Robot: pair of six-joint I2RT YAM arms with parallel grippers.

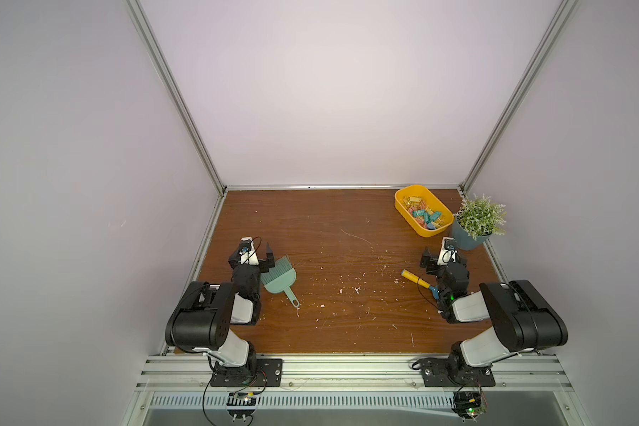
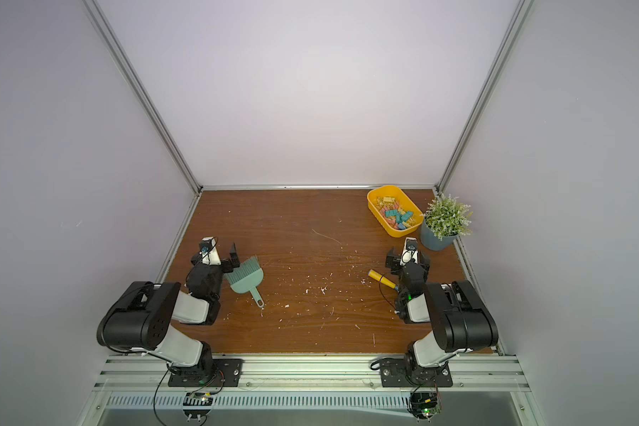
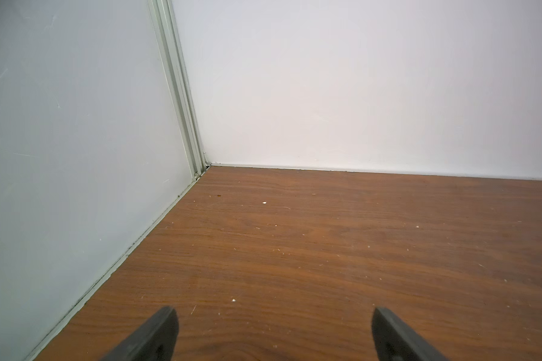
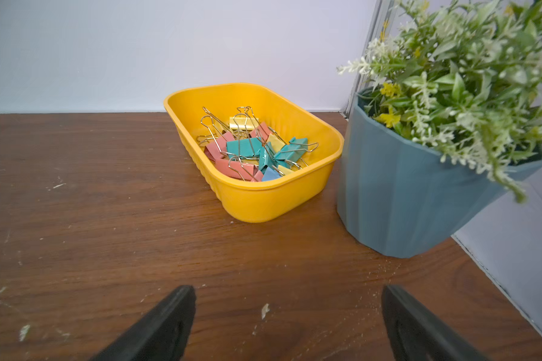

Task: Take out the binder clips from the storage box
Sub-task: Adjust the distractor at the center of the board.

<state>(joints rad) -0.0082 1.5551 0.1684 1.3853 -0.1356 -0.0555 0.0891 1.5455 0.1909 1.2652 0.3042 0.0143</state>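
Your right gripper [image 4: 288, 290] had its jaws spread wide with nothing between them, held low over the wooden table [image 4: 107, 218]. The yellow storage box [image 4: 263, 203] sat straight ahead of those jaws, apart from both fingertips, near the back wall. All the binder clips [image 4: 251, 147] lay inside it in a loose tangled heap of pink, teal, yellow and blue, with the wire handles sticking up; none lay on the table. Ahead of the jaws and to their right stood a grey-blue plant pot [image 4: 398, 193] holding a leafy artificial plant [image 4: 470, 72]. The pot was just beside the box, and you could not tell whether the two touched. A white speck [image 4: 265, 311] lay on the wood between the right fingertips. Behind the right jaws, a yellow-handled tool [image 1: 415, 278] lay on the table, its far end hidden under the arm. Your left gripper [image 3: 274, 311] was likewise spread wide and held nothing, facing the bare left rear corner. A teal dustpan [image 1: 279, 278] lay just to the right of its jaws.
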